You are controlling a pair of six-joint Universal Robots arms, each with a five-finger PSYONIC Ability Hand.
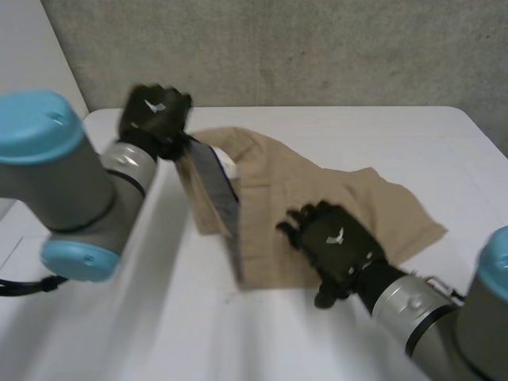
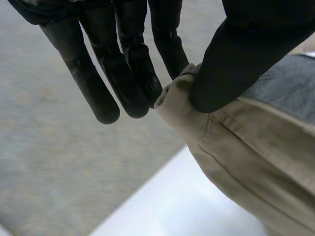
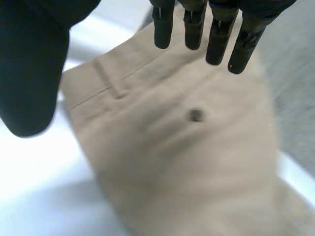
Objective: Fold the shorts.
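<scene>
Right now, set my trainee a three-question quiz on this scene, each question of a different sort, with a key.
1. True or false: the left hand pinches an edge of the shorts between its fingers and thumb.
2. Choose one. The right hand is: A) shut on the shorts; B) open over the shorts; C) curled shut, holding nothing.
3. Fill in: the lining inside the raised edge of the shorts is ___, not tan.

Key: 1 true; 2 B; 3 grey.
</scene>
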